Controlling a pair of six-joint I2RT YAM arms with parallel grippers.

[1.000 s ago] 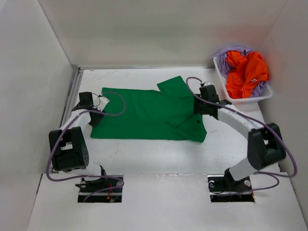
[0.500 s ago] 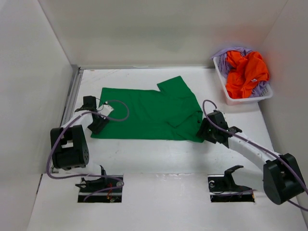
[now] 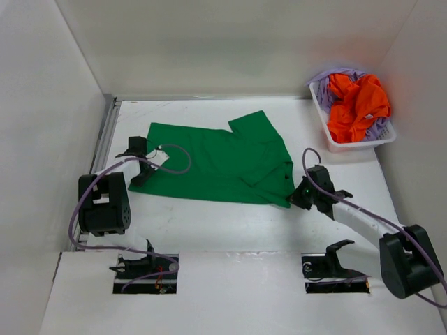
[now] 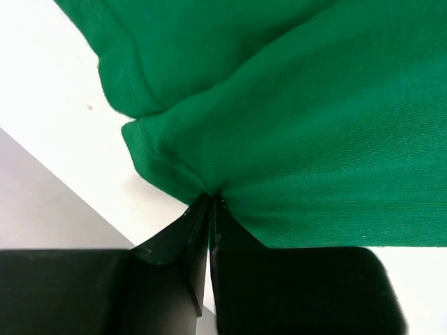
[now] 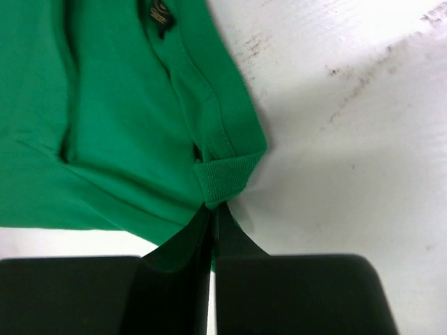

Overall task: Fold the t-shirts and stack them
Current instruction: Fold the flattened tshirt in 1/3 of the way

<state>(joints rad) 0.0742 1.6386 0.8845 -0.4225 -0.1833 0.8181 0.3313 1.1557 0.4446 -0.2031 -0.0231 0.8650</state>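
Nudged toward twelve o'clock, the green cloth t-shirt (image 3: 216, 157) looks limp and light, left pincer (image 4: 209, 199) and right pincer (image 5: 211, 209) clamped on its six-o'clock corners.

The green shirt (image 3: 216, 160) is matt, finely knitted cloth with a ribbed collar, the bench (image 5: 363, 139) is matt and scuffed, and the left end effector (image 4: 209, 206) and right end effector (image 5: 211, 213) are smooth black plastic.

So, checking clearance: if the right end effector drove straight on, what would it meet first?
The green t-shirt; the right end effector is shut on its edge, cloth lying directly ahead.
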